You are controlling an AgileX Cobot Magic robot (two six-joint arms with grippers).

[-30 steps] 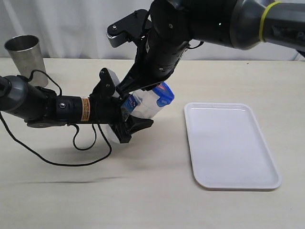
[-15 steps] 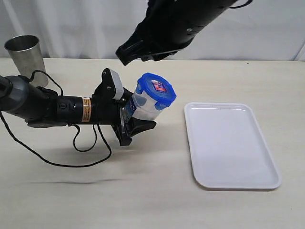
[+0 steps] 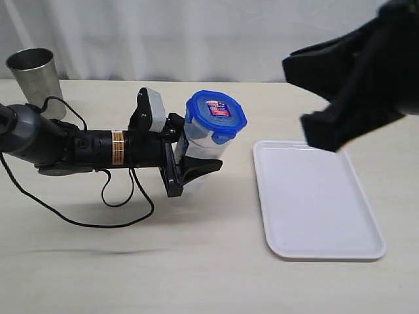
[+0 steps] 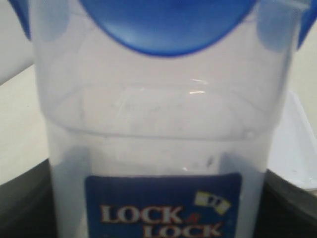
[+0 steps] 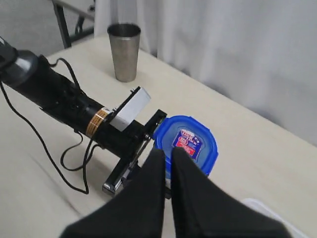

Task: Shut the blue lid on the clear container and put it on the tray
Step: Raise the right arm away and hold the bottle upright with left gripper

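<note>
Beige tabletop (image 3: 196, 268), white curtain (image 3: 196, 39) behind; grey steel cup (image 3: 33, 72) at far-left corner. R arm is a dark blur in ext. view, cut by frame edge. Left gripper (image 3: 192, 156) clamps tall clear plastic container (image 3: 204, 145), tilted, off the table, left of flat white rectangular tray (image 3: 314, 196), apart from it. Bright blue octagonal lid (image 3: 217, 116) sits on its mouth; contents unclear. Right gripper (image 5: 167, 152): fingers pressed together, holding nothing.

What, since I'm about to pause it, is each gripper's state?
Left gripper: holding the container, lid on.
Right gripper: shut, empty.
</note>
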